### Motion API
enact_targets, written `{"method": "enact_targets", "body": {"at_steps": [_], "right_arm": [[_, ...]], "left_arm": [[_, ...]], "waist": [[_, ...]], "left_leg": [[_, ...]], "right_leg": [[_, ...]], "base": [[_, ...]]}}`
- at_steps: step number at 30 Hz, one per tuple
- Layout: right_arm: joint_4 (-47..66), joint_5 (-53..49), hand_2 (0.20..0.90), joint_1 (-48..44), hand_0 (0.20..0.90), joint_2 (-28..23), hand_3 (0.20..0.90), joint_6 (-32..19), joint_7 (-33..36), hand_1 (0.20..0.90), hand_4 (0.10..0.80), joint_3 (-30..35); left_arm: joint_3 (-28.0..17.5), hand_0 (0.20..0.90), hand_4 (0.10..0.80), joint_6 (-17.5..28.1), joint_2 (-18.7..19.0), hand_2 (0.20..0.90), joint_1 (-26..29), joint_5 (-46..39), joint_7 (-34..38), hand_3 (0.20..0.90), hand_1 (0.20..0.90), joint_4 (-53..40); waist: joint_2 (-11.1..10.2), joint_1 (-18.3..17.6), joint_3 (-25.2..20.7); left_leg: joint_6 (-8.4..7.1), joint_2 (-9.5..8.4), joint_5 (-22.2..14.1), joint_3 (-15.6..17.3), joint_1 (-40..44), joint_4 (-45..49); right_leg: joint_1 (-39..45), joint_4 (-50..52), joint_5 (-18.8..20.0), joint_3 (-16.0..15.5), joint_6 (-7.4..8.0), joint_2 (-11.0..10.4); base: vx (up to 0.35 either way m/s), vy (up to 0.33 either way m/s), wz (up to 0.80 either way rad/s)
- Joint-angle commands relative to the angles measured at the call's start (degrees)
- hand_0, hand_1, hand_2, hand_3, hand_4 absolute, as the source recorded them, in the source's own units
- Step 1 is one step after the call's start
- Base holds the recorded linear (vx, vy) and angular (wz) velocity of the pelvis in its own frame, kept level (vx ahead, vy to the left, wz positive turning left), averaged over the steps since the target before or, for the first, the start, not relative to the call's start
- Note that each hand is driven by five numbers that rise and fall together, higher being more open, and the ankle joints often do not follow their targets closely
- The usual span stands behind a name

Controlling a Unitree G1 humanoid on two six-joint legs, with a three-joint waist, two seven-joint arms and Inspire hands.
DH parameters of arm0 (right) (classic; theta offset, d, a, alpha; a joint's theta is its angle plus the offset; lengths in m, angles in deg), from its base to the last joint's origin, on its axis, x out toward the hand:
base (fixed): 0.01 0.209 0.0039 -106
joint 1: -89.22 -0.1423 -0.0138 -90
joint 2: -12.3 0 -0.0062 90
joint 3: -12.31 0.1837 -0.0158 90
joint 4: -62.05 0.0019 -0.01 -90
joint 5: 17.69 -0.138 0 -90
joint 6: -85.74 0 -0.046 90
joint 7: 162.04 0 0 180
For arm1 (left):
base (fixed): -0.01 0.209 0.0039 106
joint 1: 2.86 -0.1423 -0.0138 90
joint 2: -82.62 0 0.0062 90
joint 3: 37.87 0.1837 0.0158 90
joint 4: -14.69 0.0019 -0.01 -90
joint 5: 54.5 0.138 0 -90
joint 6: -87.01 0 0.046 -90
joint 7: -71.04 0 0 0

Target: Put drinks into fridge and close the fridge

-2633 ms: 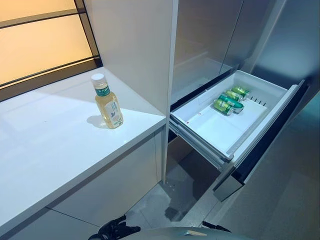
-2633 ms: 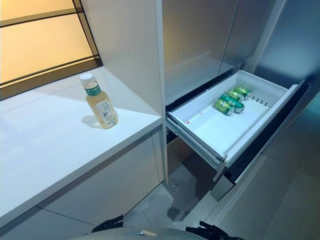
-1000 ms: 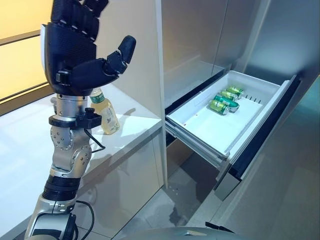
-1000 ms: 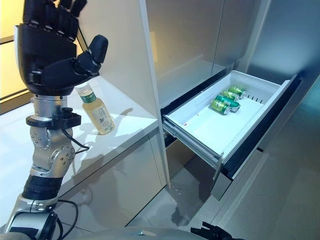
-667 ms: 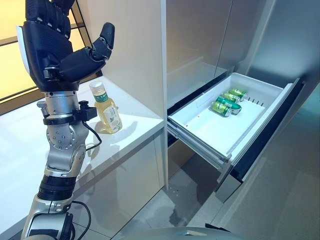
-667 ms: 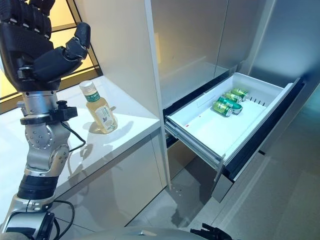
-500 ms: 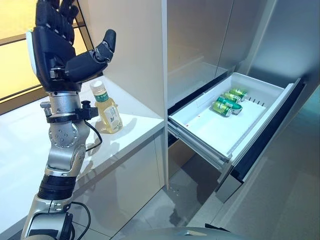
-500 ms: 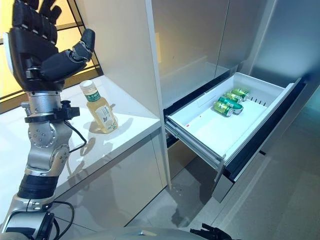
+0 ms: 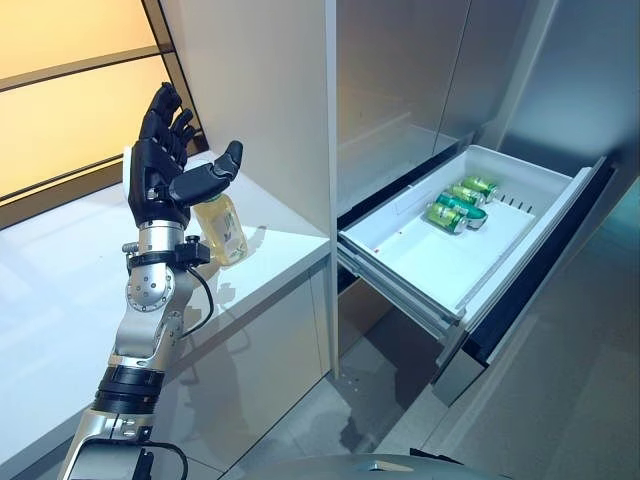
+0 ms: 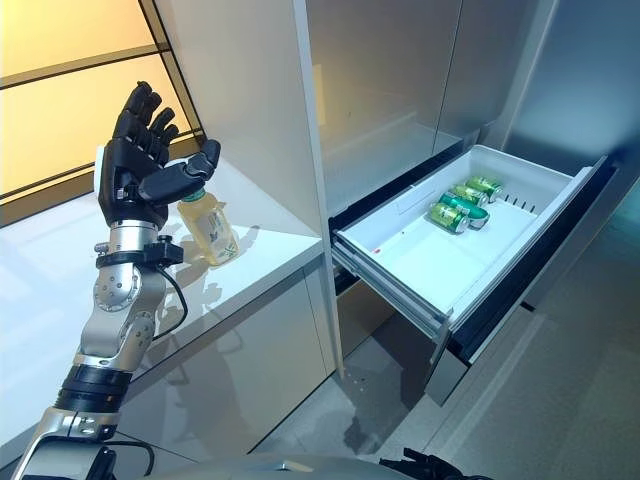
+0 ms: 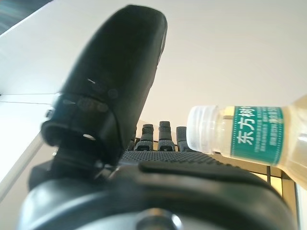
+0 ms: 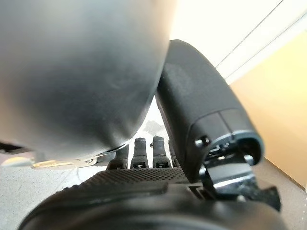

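Observation:
A small bottle (image 9: 224,228) of pale yellow drink, with a white cap and green label, stands upright on the white counter (image 9: 60,300) near its right end. My left hand (image 9: 157,178) is raised beside it, open, with fingers straight and the thumb (image 9: 212,172) reaching across the bottle's top. In the left wrist view the bottle (image 11: 249,139) shows just past the thumb (image 11: 120,72), with nothing gripped. The fridge drawer (image 9: 520,250) stands pulled out at the right, with green cans (image 9: 455,205) lying at its back. My right hand (image 12: 120,191) shows in its own wrist view and at the bottom edge of the right eye view, fingers straight.
A tall white panel (image 9: 260,90) rises between the counter and the steel fridge doors (image 9: 420,70). An amber window (image 9: 70,90) runs behind the counter. Grey floor (image 9: 560,400) lies below the open drawer.
My left hand has risen from low down and moved out to the bottle. It stays open. The bottle and drawer have not moved.

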Motion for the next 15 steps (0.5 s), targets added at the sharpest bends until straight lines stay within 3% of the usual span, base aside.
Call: {"method": "enact_targets", "body": {"at_steps": [1,15], "right_arm": [[-0.86,0.49,0.9,-2.11,0.9,0.28,0.9,0.46,-0.26,0.9,0.8,0.03],[0.58,1.14,0.9,-1.93,0.9,0.22,0.9,1.56,-0.03,0.9,0.8,0.15]], "left_arm": [[-0.88,0.9,0.8,2.76,1.6,0.9,5.98,1.69,-0.24,0.9,0.9,-0.46],[0.18,0.9,0.8,1.91,1.67,0.9,5.57,6.45,3.74,0.9,0.9,4.1]], "waist": [[-0.11,0.98,0.57],[-0.15,0.38,0.77]], "left_leg": [[1.12,-1.54,-7.72,-0.25,1.63,1.53],[1.1,-1.48,-7.81,0.71,1.77,1.68]], "right_leg": [[-3.0,6.87,-5.16,0.07,1.86,2.12],[-3.01,6.94,-5.02,0.29,2.03,2.12]], "base": [[0.0,0.0,0.0],[0.0,0.0,0.0]]}}
